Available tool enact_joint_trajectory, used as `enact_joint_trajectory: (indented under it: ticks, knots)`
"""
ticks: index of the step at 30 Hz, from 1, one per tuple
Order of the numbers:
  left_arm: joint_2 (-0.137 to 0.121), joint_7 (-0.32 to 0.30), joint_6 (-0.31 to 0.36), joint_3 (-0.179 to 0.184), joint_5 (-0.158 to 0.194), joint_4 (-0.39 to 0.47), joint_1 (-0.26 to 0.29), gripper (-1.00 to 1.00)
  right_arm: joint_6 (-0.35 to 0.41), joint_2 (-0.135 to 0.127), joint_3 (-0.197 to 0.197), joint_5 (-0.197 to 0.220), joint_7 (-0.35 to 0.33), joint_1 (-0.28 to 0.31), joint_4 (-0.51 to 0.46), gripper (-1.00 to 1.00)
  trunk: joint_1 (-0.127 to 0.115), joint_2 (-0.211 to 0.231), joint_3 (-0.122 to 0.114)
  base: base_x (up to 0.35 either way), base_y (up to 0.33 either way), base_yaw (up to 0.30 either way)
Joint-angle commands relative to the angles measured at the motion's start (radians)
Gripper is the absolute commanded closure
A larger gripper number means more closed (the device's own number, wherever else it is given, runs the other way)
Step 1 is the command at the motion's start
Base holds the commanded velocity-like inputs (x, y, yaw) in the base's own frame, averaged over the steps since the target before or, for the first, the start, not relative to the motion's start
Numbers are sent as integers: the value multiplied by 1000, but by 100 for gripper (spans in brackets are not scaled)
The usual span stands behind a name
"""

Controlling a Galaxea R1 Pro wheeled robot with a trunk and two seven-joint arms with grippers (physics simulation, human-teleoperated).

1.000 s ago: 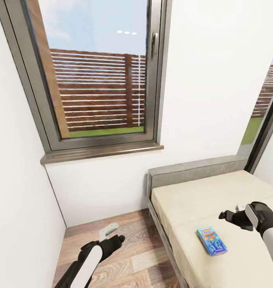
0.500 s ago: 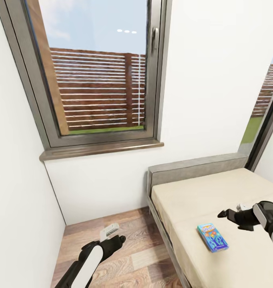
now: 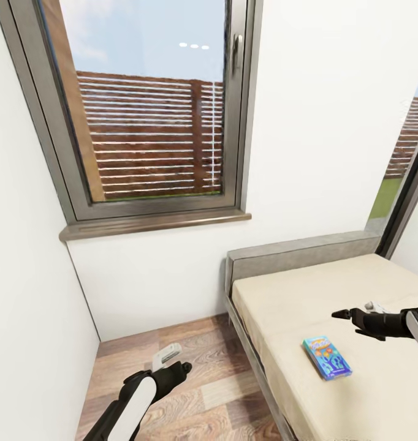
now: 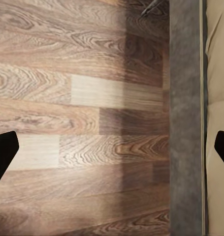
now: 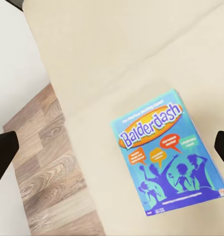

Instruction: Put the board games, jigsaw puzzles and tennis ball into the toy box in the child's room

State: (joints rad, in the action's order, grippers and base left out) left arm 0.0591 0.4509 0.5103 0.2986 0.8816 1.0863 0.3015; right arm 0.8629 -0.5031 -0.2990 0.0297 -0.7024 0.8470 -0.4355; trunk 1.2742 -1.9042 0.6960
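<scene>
Your right jaws stand wide apart: in the right wrist view the two dark fingertips (image 5: 3, 155) sit at opposite edges of the picture with nothing between them but bedding and the game box. From the head camera the right gripper (image 3: 347, 315) hangs above the bed (image 3: 307, 300), its fingers stretched out to the left across the bed. The light blue board game (image 3: 326, 357), which reads "Balderdash" on its lid, lies flat on the beige sheet, apart from the gripper and below it, a little nearer to you than the fingertips. Along the wrist camera's line the box sits between the two fingertips but off toward one of them, not centred, and its long edges run at a slant to the line joining them. You are touching nothing with that gripper.

Your left jaws are also spread wide, with a dark fingertip at each side of the left wrist picture and bare floor in the gap. The left gripper (image 3: 172, 361) hovers over the wood-plank floor (image 3: 203, 380) beside the bed, holding nothing. Its camera looks straight down on the planks, the dark grey bed frame (image 4: 185, 123) and a strip of beige sheet beyond it.

Beyond the head of the bed stands the grey headboard (image 3: 295, 254) against the white wall, with the dark window sill (image 3: 154, 223) above and to its left.
</scene>
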Motion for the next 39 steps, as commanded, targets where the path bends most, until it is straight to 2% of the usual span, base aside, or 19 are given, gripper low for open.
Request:
enact_joint_trajectory:
  ticks: [1,17,24,39]
  knots:
    - [0,10,0,1,11,1,1,-100,7,0,-4,3,-3,1,0,-100,4,-8,4,0,0,0]
    - [2,13,-6,3,6,0,1,-100,10,2,-1,3,-8,0,4,-100,65,-120,54,0,0,0]
    - [5,14,-8,3,4,-3,1,-100,11,3,-8,7,50,0,7,-100,92,-169,76,0,0,0]
    - [5,14,-11,4,1,-3,1,-100,3,10,-10,7,97,1,2,-100,150,-274,123,0,0,0]
